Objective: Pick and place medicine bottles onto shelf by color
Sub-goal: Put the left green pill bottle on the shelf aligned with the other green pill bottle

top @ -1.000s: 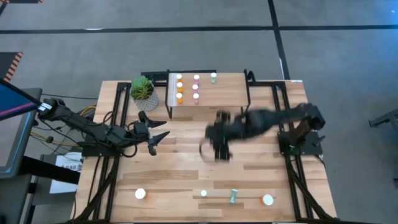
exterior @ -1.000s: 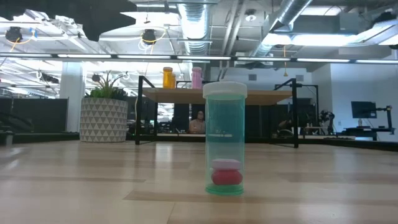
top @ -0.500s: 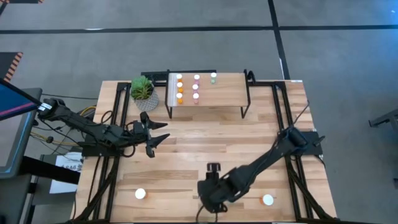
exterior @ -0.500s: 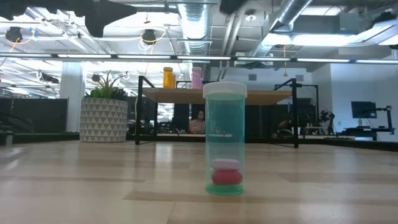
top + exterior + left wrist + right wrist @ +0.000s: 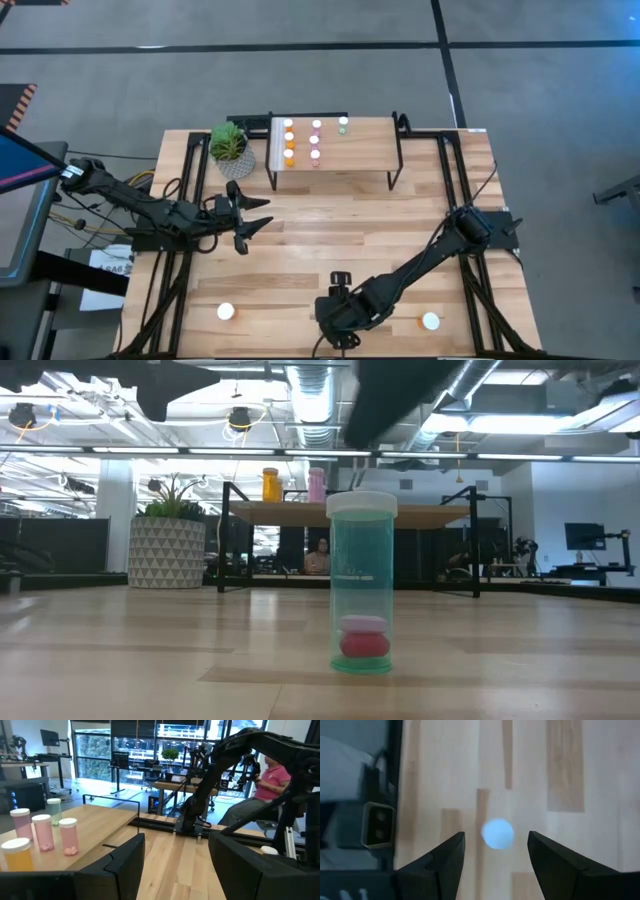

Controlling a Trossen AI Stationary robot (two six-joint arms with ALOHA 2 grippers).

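1. Wood-plank counter [image 5: 300,240], seen from overhead; the shelf [image 5: 360,155] stands at its far edge, with a potted plant [image 5: 230,145] beside it.
2. Count on the shelf: seven medicine bottles in three rows. That's three orange [image 5: 289,155], three pink [image 5: 316,140] and one teal [image 5: 343,123].
3. Count on the counter: four along the near edge. Two are white caps to either side, [image 5: 226,312] and [image 5: 430,321]. The third is the teal bottle [image 5: 362,585], upright, with pink and red pills inside, and the fourth is another teal one.
4. My right pincer [image 5: 495,837] hangs straight over that teal bottle, with the cap centred between my fingers [image 5: 452,855]. They are apart, not touching it, gripping nothing.
5. My left pincer [image 5: 258,215] is parked at the left side, spread open and empty.
6. Hidden: in the overhead view my right arm covers both teal bottles. The two side bottles' body colours are hard to make out.
7. A seated person [image 5: 270,775] is beyond the counter.
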